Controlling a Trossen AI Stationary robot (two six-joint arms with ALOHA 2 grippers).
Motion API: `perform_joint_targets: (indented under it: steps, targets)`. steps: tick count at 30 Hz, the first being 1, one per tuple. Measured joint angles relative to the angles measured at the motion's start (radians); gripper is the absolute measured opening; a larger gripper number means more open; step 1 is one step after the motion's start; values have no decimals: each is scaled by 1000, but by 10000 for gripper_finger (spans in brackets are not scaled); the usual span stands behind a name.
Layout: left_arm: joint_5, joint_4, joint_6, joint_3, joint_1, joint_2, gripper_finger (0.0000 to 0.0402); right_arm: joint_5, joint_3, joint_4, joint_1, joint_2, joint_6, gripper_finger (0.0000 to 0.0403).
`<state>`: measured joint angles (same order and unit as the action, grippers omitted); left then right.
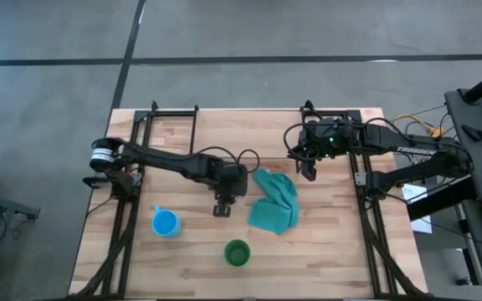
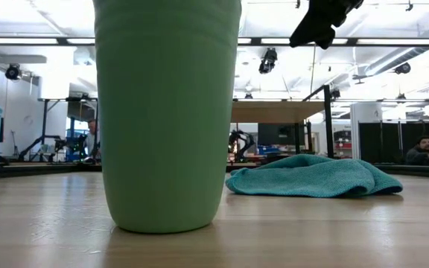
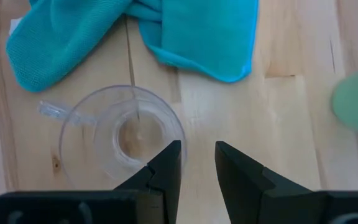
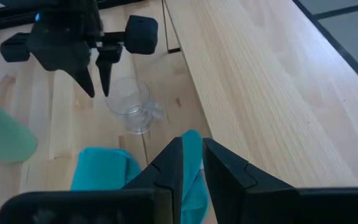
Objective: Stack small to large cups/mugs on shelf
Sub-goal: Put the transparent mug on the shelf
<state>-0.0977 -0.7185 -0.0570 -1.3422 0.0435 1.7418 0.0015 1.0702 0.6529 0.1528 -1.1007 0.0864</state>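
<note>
left gripper (image 1: 222,209): hanging over the middle of the table, right above the clear glass cup (image 3: 122,135). In its wrist view the fingers (image 3: 166,167) sit a little apart with nothing between them, one tip over the cup's rim. Can't tell if it actually touches the glass.

right gripper (image 1: 308,171): parked up near the far side of the table, above bare wood, just beyond the cloth. Fingers (image 4: 169,163) nearly together with a thin gap, nothing held.

clear glass cup: upright on the table, just beside the teal cloth (image 1: 274,202) but not touching it as far as I can see. It has a small handle on the side.

blue mug (image 1: 166,222): standing on the left part of the table, near the left arm's frame, well apart from the glass.

green cup (image 1: 238,252): upright near the front edge, in front of the cloth, and it looms large left of the middle in the low view.

teal cloth: crumpled in a heap around the table's centre, between the two grippers.

shelf (image 4: 260,74): the lighter raised wooden board beside the glass cup in the right wrist view, with nothing standing on the part I can see.

background: a person (image 2: 423,149) sits way off in the room behind.
</note>
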Motion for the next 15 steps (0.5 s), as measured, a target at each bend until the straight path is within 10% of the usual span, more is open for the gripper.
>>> perform_joint_targets:
  steps: [15]
  targets:
    - [26, 2, -1, 7, -44, 7, 84, 0, 0, -4, 0, 0, 0, 57]
